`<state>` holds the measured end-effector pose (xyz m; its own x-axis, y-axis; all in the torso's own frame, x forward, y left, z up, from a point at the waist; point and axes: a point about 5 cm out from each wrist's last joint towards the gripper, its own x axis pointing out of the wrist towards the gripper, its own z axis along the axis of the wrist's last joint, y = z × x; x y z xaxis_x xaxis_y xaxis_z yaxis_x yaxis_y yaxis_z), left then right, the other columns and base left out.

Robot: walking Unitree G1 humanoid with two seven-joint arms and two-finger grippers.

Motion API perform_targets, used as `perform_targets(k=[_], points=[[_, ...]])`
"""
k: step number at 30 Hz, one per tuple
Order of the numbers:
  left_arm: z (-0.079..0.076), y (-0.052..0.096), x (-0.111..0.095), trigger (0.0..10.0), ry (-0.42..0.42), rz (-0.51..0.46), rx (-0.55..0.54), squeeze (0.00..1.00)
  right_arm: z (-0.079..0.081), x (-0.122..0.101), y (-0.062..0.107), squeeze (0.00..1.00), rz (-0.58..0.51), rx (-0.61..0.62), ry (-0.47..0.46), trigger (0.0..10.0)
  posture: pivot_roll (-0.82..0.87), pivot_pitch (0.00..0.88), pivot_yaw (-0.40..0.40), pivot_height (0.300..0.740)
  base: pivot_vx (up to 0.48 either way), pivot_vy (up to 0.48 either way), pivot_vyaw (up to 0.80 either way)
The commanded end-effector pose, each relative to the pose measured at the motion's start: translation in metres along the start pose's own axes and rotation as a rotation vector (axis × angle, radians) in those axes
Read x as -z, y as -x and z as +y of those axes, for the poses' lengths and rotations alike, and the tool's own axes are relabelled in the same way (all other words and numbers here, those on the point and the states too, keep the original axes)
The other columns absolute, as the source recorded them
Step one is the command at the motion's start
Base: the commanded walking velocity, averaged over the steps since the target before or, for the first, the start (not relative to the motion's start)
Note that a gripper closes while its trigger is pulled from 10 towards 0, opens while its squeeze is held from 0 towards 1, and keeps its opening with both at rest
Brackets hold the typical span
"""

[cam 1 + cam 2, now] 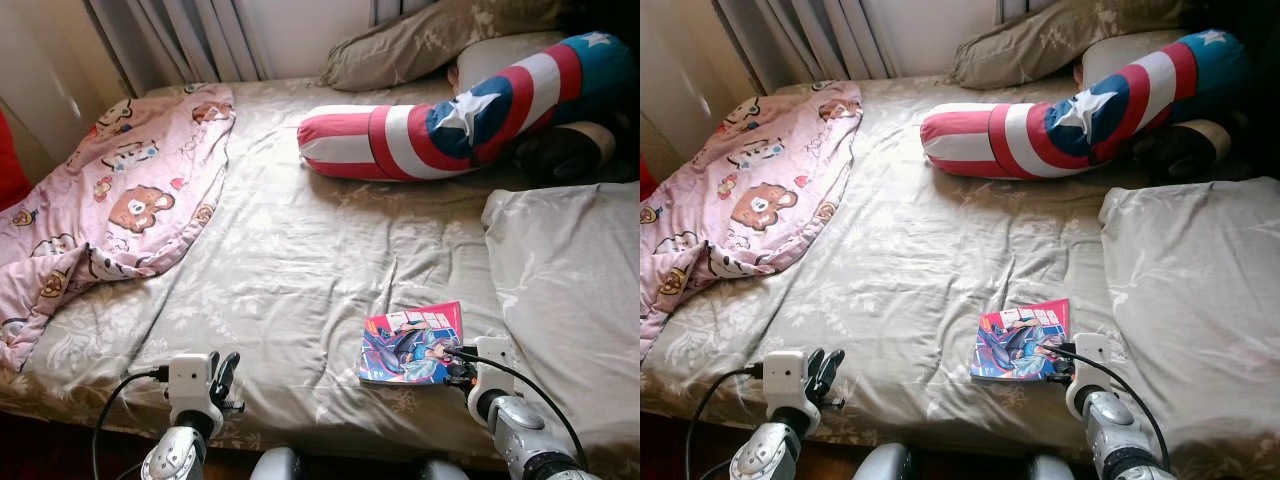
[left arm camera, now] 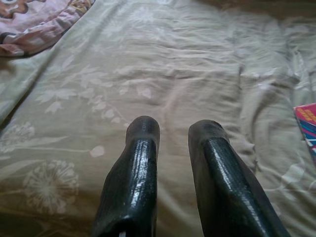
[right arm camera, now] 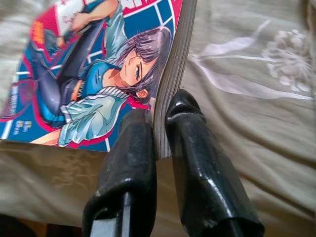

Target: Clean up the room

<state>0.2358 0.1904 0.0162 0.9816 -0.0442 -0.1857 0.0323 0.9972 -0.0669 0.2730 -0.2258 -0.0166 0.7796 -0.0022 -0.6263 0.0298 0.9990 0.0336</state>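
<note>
While you scan the bed point(image 1: 300, 270) from its left side, note the pink bear-print blanket point(image 1: 110, 200) lying crumpled and half off the near-left corner; it has not been straightened. Your left gripper point(image 2: 173, 133) hovers well above bare sheet near the front edge, jaws apart with nothing between them, so that arm looks free for the next job.

Toward the middle and back, the striped shield-pattern bolster point(image 1: 450, 115) lies slantwise across the bed, in front of a tan pillow point(image 1: 420, 40) at the head.

Further right, the comic book point(image 1: 412, 345) lies flat on the sheet close to the front edge, just beside a second tan pillow point(image 1: 570, 290). Your right gripper point(image 3: 160, 123) is at the book's near corner, jaws apart over the edge of the pages, one finger over the cover and one over the sheet beside it. The book has not left the sheet.

I judge the tidying barely begun: the book is not yet gripped and needs lifting and putting away, and the blanket, bolster and pillows remain to be set in order.
</note>
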Motion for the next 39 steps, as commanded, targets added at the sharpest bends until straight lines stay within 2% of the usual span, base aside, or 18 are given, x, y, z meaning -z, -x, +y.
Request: perform_targets(k=[1, 15, 16, 18, 19, 20, 30, 31, 32, 34, 35, 39], points=[[0.004, 0.004, 0.003, 10.0, -0.006, 0.024, -0.007, 0.0, -0.002, 0.008, 0.001, 0.0, 0.05, 0.024, 0.019, 10.0, 0.11, 0.159, 0.127, 0.651, 0.0, 0.0, 0.0], [0.003, 0.01, 0.003, 10.0, -0.005, 0.041, -0.011, 0.0, -0.01, 0.012, 0.003, 0.0, 0.075, 0.081, 0.026, 10.0, 0.11, 0.162, 0.126, 0.651, 0.0, 0.0, 0.0], [0.003, 0.01, 0.003, 10.0, -0.005, 0.042, -0.012, 0.0, -0.01, 0.011, 0.003, 0.09, 0.073, 0.082, 0.028, 10.0, 0.11, 0.162, 0.126, 0.651, 0.0, 0.0, 0.0], [0.003, 0.01, 0.003, 10.0, -0.006, 0.043, -0.012, 0.0, -0.01, 0.01, 0.002, 0.09, 0.071, 0.082, 0.03, 10.0, 0.11, 0.162, 0.126, 0.651, 0.0, 0.0, 0.0], [0.003, 0.01, 0.003, 10.0, -0.005, 0.044, -0.012, 0.0, -0.01, 0.009, 0.002, 0.77, 0.068, 0.084, 0.034, 10.0, 0.11, 0.156, 0.126, 0.651, 0.0, 0.0, 0.0], [0.003, 0.01, 0.003, 10.0, -0.005, 0.044, -0.012, 0.0, -0.01, 0.007, 0.002, 0.83, 0.064, 0.086, 0.04, 10.0, 0.11, 0.156, 0.126, 0.651, 0.0, 0.0, 0.0], [0.001, 0.01, 0.003, 10.0, -0.002, 0.047, -0.008, 0.0, -0.012, -0.005, 0.001, 0.8, 0.014, 0.118, 0.082, 10.0, 0.11, 0.145, 0.123, 0.651, 0.0, 0.0, 0.0], [0.0, 0.01, 0.003, 10.0, -0.002, 0.048, -0.008, 0.0, -0.013, -0.008, 0.0, 0.76, -0.003, 0.125, 0.081, 10.0, 0.11, 0.143, 0.122, 0.651, 0.0, 0.0, 0.0], [0.0, 0.009, 0.003, 10.0, -0.001, 0.048, -0.007, 0.0, -0.013, -0.011, 0.0, 0.57, -0.022, 0.136, 0.083, 10.0, 0.11, 0.14, 0.121, 0.651, 0.0, 0.0, 0.0], [-0.001, 0.009, 0.003, 10.0, 0.0, 0.049, -0.007, 0.0, -0.014, -0.014, 0.0, 0.57, -0.034, 0.143, 0.086, 10.0, 0.11, 0.138, 0.12, 0.651, 0.0, 0.0, 0.0], [-0.001, 0.008, 0.003, 10.0, 0.002, 0.049, -0.007, 0.0, -0.014, -0.017, 0.0, 0.0, -0.057, 0.151, 0.083, 10.0, 0.11, 0.133, 0.117, 0.651, 0.0, 0.0, 0.0], [-0.003, 0.003, 0.005, 10.0, 0.007, 0.054, -0.008, 0.0, -0.014, -0.027, 0.0, 0.0, -0.125, 0.158, 0.053, 10.0, 0.09, 0.109, 0.109, 0.651, 0.0, 0.0, 0.0]])
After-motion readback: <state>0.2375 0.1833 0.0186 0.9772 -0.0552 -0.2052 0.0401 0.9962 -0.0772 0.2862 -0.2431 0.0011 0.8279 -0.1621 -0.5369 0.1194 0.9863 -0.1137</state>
